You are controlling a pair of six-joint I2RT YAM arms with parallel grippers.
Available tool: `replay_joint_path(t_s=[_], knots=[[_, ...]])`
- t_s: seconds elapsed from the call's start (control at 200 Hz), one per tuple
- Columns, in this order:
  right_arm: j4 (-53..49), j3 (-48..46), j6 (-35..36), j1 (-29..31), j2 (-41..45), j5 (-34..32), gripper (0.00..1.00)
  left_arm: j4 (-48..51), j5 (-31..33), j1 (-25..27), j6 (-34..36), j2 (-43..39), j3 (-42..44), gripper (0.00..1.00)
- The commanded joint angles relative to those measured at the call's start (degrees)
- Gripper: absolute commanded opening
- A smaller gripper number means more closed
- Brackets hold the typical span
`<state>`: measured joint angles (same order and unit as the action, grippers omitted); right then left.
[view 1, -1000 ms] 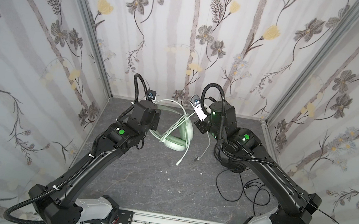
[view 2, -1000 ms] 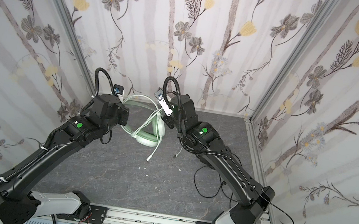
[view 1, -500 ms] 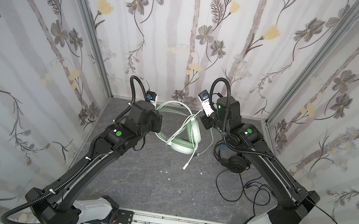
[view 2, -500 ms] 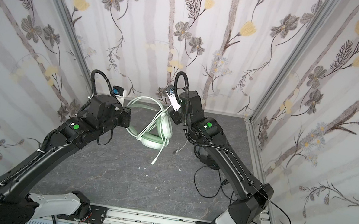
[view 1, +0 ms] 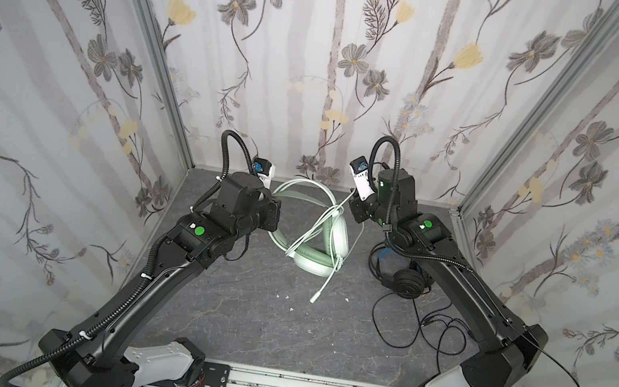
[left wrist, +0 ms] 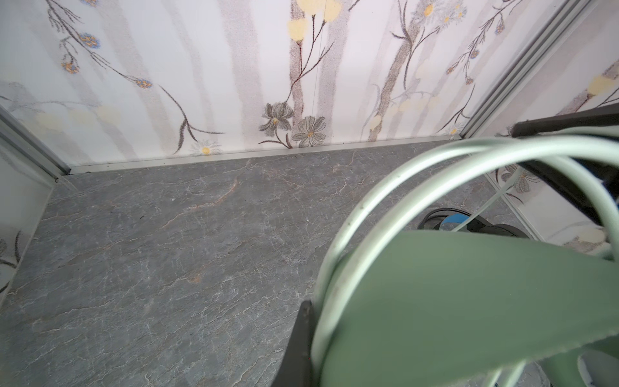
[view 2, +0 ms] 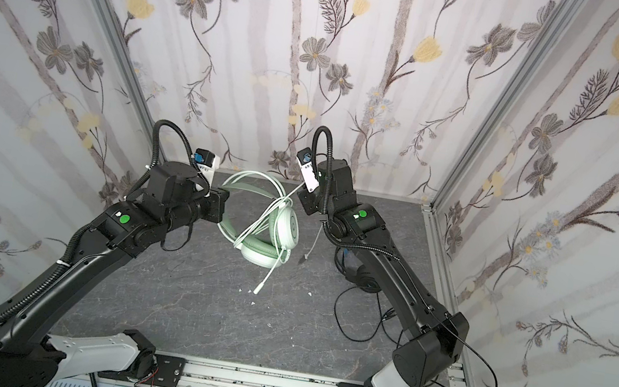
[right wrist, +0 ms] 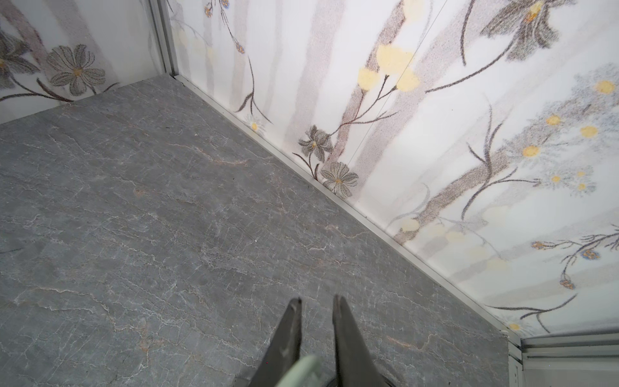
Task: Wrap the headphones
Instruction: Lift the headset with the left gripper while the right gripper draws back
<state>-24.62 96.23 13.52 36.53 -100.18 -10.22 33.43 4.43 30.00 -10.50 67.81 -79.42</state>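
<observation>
Mint-green headset (view 1: 339, 235) was held up over the back middle of the table (view 1: 237, 318), between the two arms. The ear cups hung clear of the surface and the headband (left wrist: 469, 284) arched up toward the left. Left gripper (view 1: 274, 214) was clamped on that headband, steadying it.

Whitish cable (view 1: 319, 224) ran in several strands across band and ear cups, up to the right gripper (right wrist: 317, 301). Its fingers stood a narrow way apart with the cable between them near their root. The cable looked loose rather than pinched. Plug (view 1: 315, 298) lay free on the table in front.

Step, as judged: mid-wrap on the mint set, a few turns on and a tail left. Next move likely calls for the right gripper to take the cable lower, nearer the plug. It would then carry the cable round the band for another turn while the left holds firm.

Around: black headset (view 1: 407, 283) lay under the right arm, untouched. Its thin black cable (view 1: 426, 319) sprawled in loose loops toward the front right. Those loops and the nearby back wall (view 1: 330, 80) seemed to leave the right arm little room to swing, so a snag looked possible. Small white bits (view 1: 285, 297) lay on the table, nature unclear.
</observation>
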Motion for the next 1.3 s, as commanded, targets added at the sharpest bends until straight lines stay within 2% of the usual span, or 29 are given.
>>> replay_joint_path(t_s=[0.0, 0.2, 0.29, 0.709, 0.954, 1.299], knots=[[3.41, -1.29, -2.07, -0.45, 0.21, 1.93, 0.24, -2.21, -2.79, -0.24, -1.06, -0.37, -1.48, 0.00], [5.09, -4.28, -3.73, -1.22, 0.59, 3.97, 0.26, -2.09, -4.80, -0.70, -2.10, 0.00, -3.46, 0.00], [6.49, -5.55, -4.75, -1.51, 1.26, 5.25, 0.26, -2.48, -6.45, -0.93, -2.80, 0.30, -7.04, 0.00], [14.80, -8.86, -10.16, -3.27, 3.23, 13.74, 0.28, -4.46, -13.87, -1.61, -8.08, 2.04, -14.74, 0.00], [17.59, -8.94, -12.44, -3.74, 2.58, 16.81, 0.28, -10.78, -17.72, -1.79, -15.08, 1.89, -12.94, 0.00], [24.43, -14.64, -16.90, -3.62, 3.41, 21.51, 0.26, -16.90, -18.53, -1.86, -21.46, 1.83, -12.77, 0.00]])
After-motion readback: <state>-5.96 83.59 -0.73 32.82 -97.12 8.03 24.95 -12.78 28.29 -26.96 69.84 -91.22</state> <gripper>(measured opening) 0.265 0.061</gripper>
